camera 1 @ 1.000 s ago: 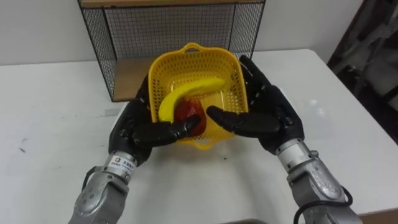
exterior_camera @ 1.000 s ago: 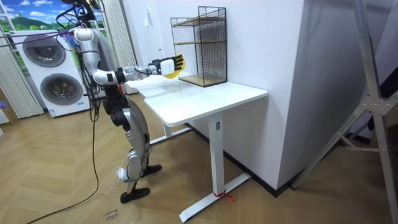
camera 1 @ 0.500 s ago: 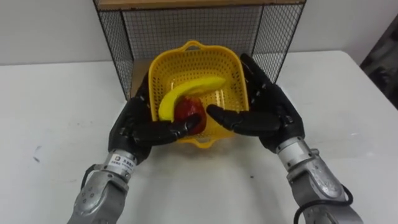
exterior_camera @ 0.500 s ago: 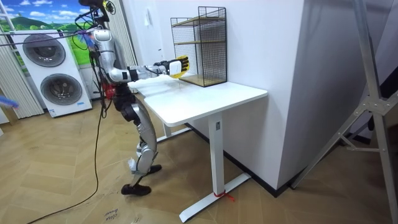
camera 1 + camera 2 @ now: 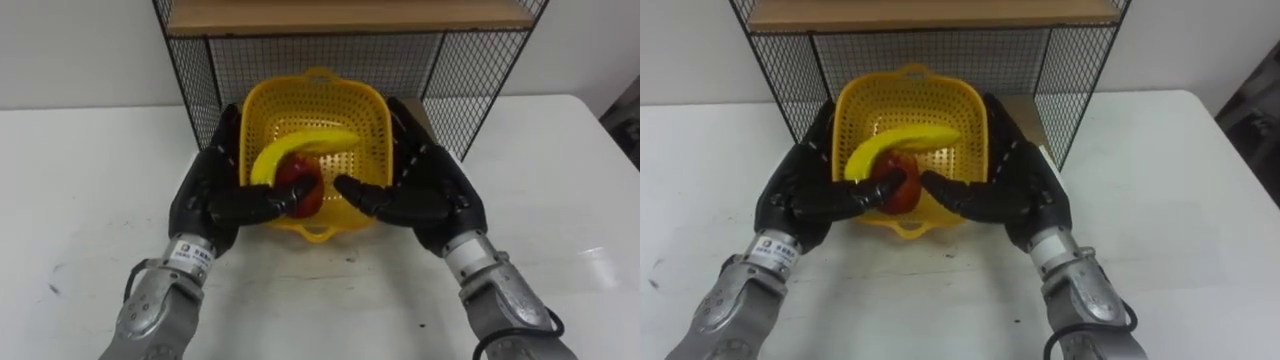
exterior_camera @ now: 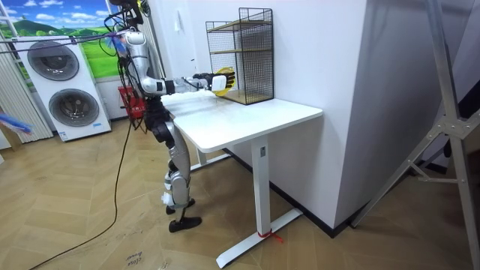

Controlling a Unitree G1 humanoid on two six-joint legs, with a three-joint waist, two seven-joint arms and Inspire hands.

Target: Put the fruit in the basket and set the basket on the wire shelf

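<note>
Here's the white table (image 6: 247,112) on its white legs, pushed up against a plain white wall (image 6: 315,52). Wood-plank floor (image 6: 90,225) below, evenly lit. Two stacked washing machines (image 6: 66,90) stand at the room view's left, a grey metal frame (image 6: 450,112) at its right.

Glossy plastic basket (image 5: 320,105), matt blk metal wire shelf (image 5: 480,70) w/ wood board (image 5: 350,15), smooth table (image 5: 80,150).

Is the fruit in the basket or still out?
In. A banana and a red fruit lie inside the yellow basket.
</note>
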